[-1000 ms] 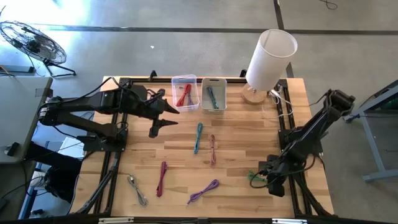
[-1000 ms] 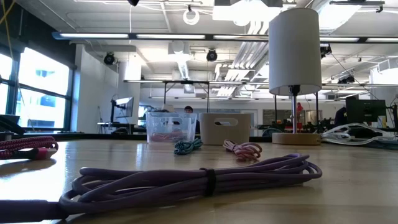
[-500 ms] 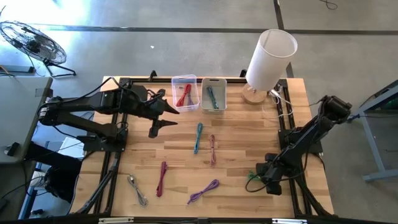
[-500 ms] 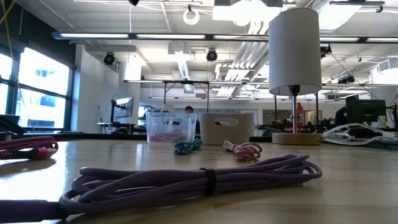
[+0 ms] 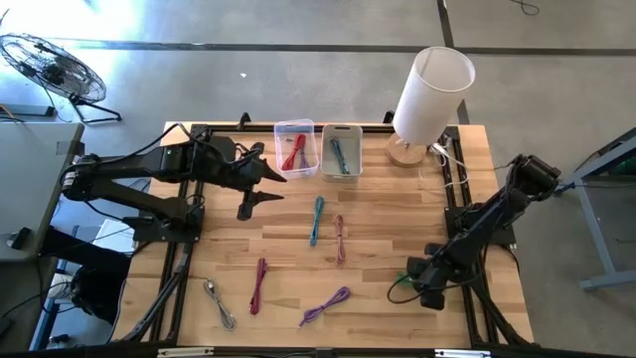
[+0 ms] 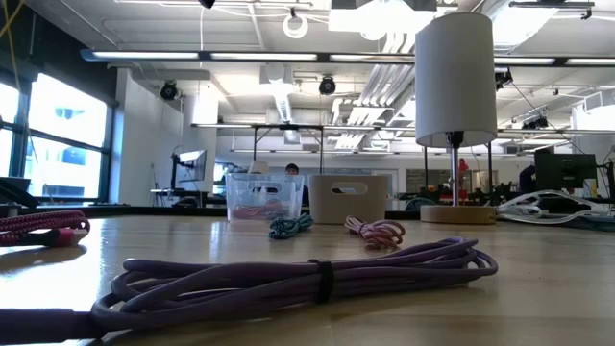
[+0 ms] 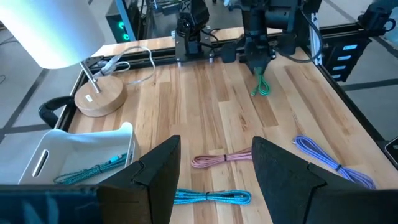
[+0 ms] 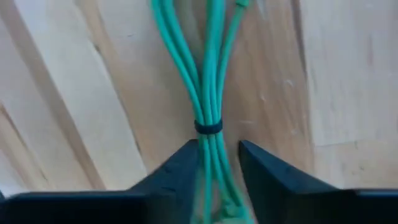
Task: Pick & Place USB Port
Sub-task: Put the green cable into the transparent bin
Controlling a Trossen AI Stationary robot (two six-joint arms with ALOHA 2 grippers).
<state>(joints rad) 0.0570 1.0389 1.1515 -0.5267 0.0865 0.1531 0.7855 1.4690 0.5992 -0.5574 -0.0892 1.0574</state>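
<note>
A green cable bundle [image 8: 208, 93], tied with a black band, lies on the wood table near its right edge, and is also seen as the green cable [image 5: 400, 287]. My right gripper [image 5: 425, 281] points down onto it, its two fingers close on either side of the bundle. My left gripper [image 5: 264, 191] hovers open above the table's far left part, holding nothing. A clear bin [image 5: 295, 149] with a red cable and a white bin [image 5: 341, 151] with a teal cable stand at the far edge. My right gripper is closing its two fingers on the green cable bundle, just below the black band [image 8: 208, 128]. The fingers [image 8: 177, 171] come from above, pointing down, and stand on either side of the strands, across the bundle. The bundle lies on the table.
Loose cable bundles lie across the table: blue [image 5: 317, 219], pink [image 5: 339, 239], magenta [image 5: 259, 284], purple [image 5: 326, 305] and silver [image 5: 220, 303]. A white lamp [image 5: 427, 99] on a wooden base stands at the far right corner.
My right gripper has gone down onto the green cable and a little toward the table's far edge. The cable's free loop lies where it was.
</note>
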